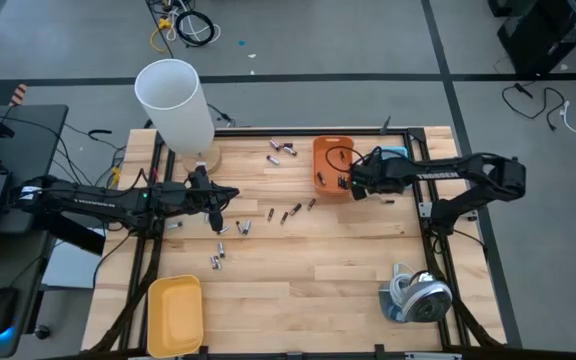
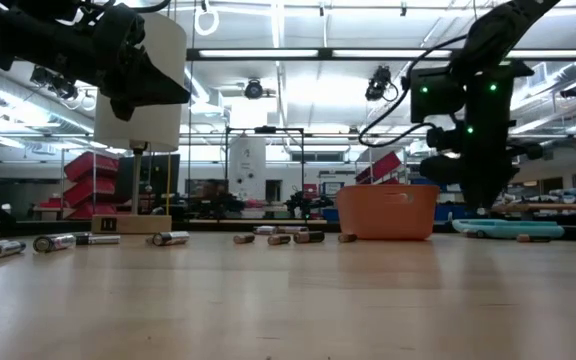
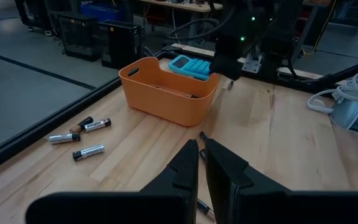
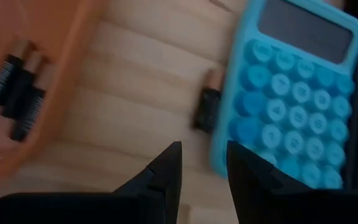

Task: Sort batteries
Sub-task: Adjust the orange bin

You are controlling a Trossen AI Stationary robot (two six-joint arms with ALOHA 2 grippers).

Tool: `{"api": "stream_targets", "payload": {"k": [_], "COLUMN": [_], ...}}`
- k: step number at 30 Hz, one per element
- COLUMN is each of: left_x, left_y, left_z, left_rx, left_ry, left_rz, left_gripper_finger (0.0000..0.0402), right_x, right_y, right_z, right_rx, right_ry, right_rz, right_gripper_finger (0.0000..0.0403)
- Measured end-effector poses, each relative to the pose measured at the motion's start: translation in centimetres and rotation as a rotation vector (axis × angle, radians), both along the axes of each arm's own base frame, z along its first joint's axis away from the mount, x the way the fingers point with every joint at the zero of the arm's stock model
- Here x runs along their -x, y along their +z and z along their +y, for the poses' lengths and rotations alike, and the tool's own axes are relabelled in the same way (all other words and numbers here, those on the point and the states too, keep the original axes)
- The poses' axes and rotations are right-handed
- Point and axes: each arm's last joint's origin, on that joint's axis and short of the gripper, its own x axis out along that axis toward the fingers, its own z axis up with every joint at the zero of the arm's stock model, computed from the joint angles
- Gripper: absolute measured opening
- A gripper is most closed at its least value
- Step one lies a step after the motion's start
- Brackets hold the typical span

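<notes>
High view: wooden table (image 1: 348,280) w/ both arms reaching in from the sides. Biggest item is a white cylinder (image 1: 174,104) standing far-left on a wood base. Next, a yellow tray (image 1: 174,316) at the near-left corner and an orange bin (image 1: 330,165) far-right of centre; a few dark batteries (image 4: 18,91) lie inside the bin, side by side. Grey cable-wrapped object (image 1: 416,297) sits near-right. Blue calculator (image 4: 297,106) lies just right of the bin, w/ one dark battery (image 4: 206,104) on the wood just beside its edge, between calc and bin. Right gripper (image 4: 202,163) hovers above that spot, jaws parted w/ a clear gap, holding nothing. Left gripper (image 3: 199,163) is over the table left of centre, jaws nearly together w/ only a thin slit; can't tell if anything is pinched there. Loose batteries (image 1: 282,150) are scattered: a cluster far of centre by the bin, a few mid-table (image 1: 290,212), more near the left gripper (image 1: 218,258). Low view shows a row of them lying flat on the wood (image 2: 53,241).
</notes>
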Motion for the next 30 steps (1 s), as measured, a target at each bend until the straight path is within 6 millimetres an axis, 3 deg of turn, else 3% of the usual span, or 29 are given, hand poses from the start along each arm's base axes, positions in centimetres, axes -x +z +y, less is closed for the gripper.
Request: {"api": "stream_targets", "payload": {"k": [6,13,21,30], "left_x": [0.0,0.0,0.1,0.0], "left_y": [0.0,-0.2,-0.2,-0.2], "left_z": [0.0,0.0,0.0,0.0], "left_rx": [-0.001,-0.001,0.001,0.003], "left_ry": [0.000,0.000,0.000,0.001], "left_rz": [0.001,0.021,0.021,0.018], "left_gripper_finger": [0.0030,0.0030,0.0030,0.0030], "right_x": [-0.5,-0.2,1.5,1.7], "right_y": [0.0,-0.2,-4.1,-4.4], "right_z": [-0.7,-1.0,-0.3,-0.3], "right_rx": [0.026,0.055,0.064,0.091], "right_ry": [0.022,0.013,-0.008,-0.022], "right_rz": [-0.042,-0.020,-0.133,-0.176], "right_gripper_finger": [0.0094,0.0008,0.0002,0.0000]}}
